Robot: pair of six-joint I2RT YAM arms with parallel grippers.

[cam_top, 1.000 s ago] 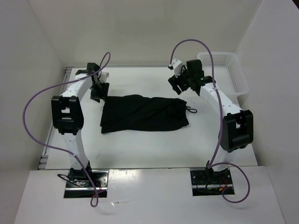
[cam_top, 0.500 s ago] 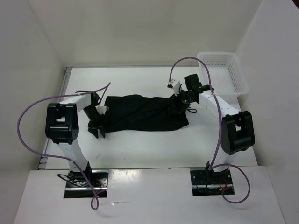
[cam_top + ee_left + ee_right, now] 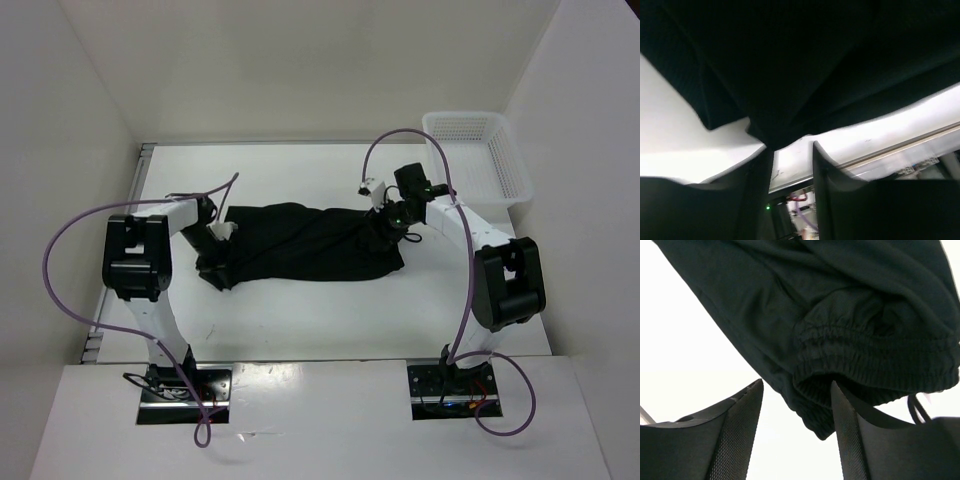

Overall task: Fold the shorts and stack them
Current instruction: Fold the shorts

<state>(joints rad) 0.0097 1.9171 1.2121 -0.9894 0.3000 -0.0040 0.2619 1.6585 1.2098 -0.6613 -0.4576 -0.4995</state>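
First, the left gripper (image 3: 213, 272) sits at the near-left corner of the shorts (image 3: 310, 245), jaws narrowly parted, hem at their tips. The shorts lie flat mid-table (image 3: 300, 315). The right gripper (image 3: 381, 233) straddles the waistband (image 3: 875, 360), jaws wide.

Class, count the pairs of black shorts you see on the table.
1. The shorts lie spread in the middle of the table, left of the basket; any pair underneath would be hidden.
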